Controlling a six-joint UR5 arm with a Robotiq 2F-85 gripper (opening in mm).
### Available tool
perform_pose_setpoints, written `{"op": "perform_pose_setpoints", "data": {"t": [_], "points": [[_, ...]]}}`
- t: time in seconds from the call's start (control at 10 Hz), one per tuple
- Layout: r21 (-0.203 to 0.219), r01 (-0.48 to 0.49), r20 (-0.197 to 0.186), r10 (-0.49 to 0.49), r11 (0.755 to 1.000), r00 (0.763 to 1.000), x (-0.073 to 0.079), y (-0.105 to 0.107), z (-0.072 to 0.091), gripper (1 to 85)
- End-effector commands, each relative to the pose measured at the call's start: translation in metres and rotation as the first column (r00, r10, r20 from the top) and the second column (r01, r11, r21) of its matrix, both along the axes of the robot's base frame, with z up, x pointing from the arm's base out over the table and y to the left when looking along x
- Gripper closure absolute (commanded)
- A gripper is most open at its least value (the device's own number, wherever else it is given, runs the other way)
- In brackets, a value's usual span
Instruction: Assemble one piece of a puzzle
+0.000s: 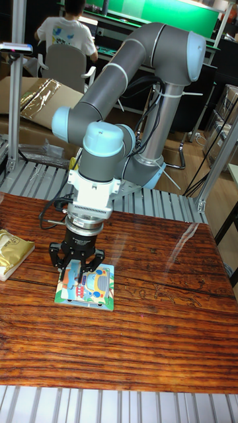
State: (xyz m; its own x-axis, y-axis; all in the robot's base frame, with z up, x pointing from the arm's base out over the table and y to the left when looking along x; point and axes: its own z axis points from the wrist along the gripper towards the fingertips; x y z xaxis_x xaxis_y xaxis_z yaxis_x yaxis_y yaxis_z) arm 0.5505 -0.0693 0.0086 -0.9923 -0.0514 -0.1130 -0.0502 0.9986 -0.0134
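Gray metal slats (119, 403) right at the bottom edge, nearest of all. Just behind them, big wooden table (145, 330), dark red-brown and shiny, with stripes in the wood and some dark scribbly marks right of the middle. On the left part of the table, lying flat, square puzzle board (100, 285) with a light rim and a cartoon car picture in blue and yellow. Right above it, pointing straight down, black gripper (79, 272) with its tips down at the left half of the picture, touching it or just over it, hard to say which. Two dark fingers (72, 267) well apart, with a wide gap. Cannot tell if pinching a puzzle piece or holding nothing; too small and dark down there. Above the gripper, white and silver wrist part, then fat gray robot arm (125, 73) with pale blue caps, bent up high and back down to its base behind the table. Black cables (49, 215) looping off the wrist on the left side. At the left table edge, well apart from the puzzle board, shiny gold bag (12, 252), partly cut off. Far at the back, person in a white shirt (65, 32) on a gray chair, facing away.
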Motion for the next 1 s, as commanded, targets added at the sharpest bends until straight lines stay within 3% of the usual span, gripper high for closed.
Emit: {"op": "perform_pose_setpoints", "data": {"t": [0.0,0.9], "points": [[0.012,-0.02,0.005,0.02,1.0,1.0,-0.0008,0.0025,0.001,77.3],[0.0,-0.06,0.029,0.06,0.998,0.998,0.0048,0.0015,-0.0007,77.7]]}}
